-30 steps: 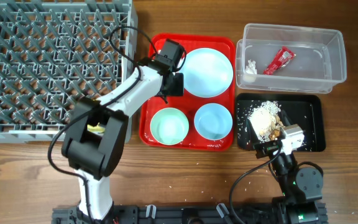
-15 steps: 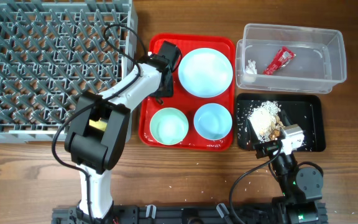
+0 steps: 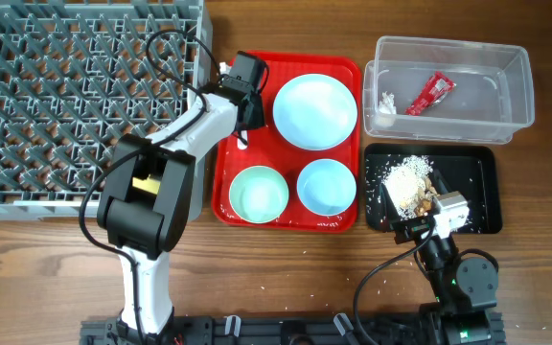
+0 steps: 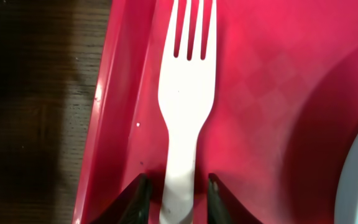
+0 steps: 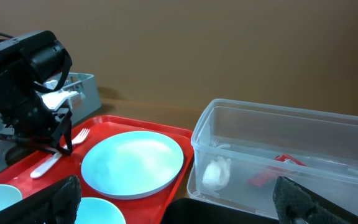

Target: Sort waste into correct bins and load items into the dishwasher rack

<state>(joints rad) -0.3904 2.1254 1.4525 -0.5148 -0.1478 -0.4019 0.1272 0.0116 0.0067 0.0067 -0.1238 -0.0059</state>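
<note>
A white plastic fork (image 4: 185, 99) lies at the left edge of the red tray (image 4: 260, 81), tines pointing away. My left gripper (image 4: 178, 193) is closing, its fingers either side of the fork's handle with small gaps; it also shows in the overhead view (image 3: 244, 103). The pale-blue plate (image 3: 315, 111), pale-green bowl (image 3: 260, 194) and pale-blue bowl (image 3: 327, 186) sit on the tray. The clear tub (image 3: 448, 48) holds the red wrapper (image 3: 430, 92) and white tissue (image 3: 387, 101). Food leftovers (image 3: 408, 182) lie in the black tray (image 3: 477, 192). My right gripper (image 5: 179, 205) is wide open and empty. Cup and spoon are out of view.
The grey dishwasher rack (image 3: 75, 96) fills the far left of the table, its right wall close to the red tray's left edge (image 3: 220, 144). The right arm's base (image 3: 458, 278) sits at the near edge, just below the black tray. Small crumbs dot the wood in front.
My left gripper has moved left and away from the plate's edge toward the tray's left rim, ending over the fork's handle. The right arm has not moved.
</note>
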